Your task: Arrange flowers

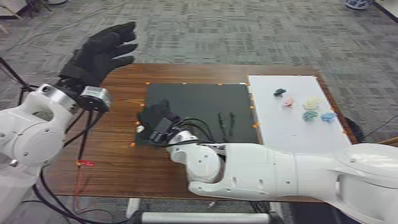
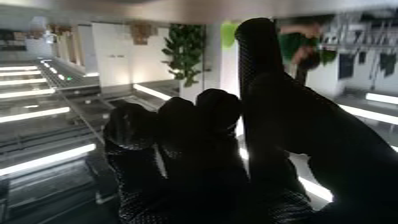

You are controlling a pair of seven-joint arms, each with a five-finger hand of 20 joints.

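Black-gloved right hand (image 1: 158,119) looks mostly closed, fingers curled, over the left part of the dark mat (image 1: 187,95). Left hand (image 1: 100,54) is up and released, and the little coloured flowers (image 1: 311,104) are scattered on the white board (image 1: 284,132).

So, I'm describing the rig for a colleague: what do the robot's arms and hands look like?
The left arm and right arm are white, with smooth, rounded joint housings. The left hand and right hand wear black fabric gloves. A grey module sits at the left wrist, and dark cables loop beside the right.
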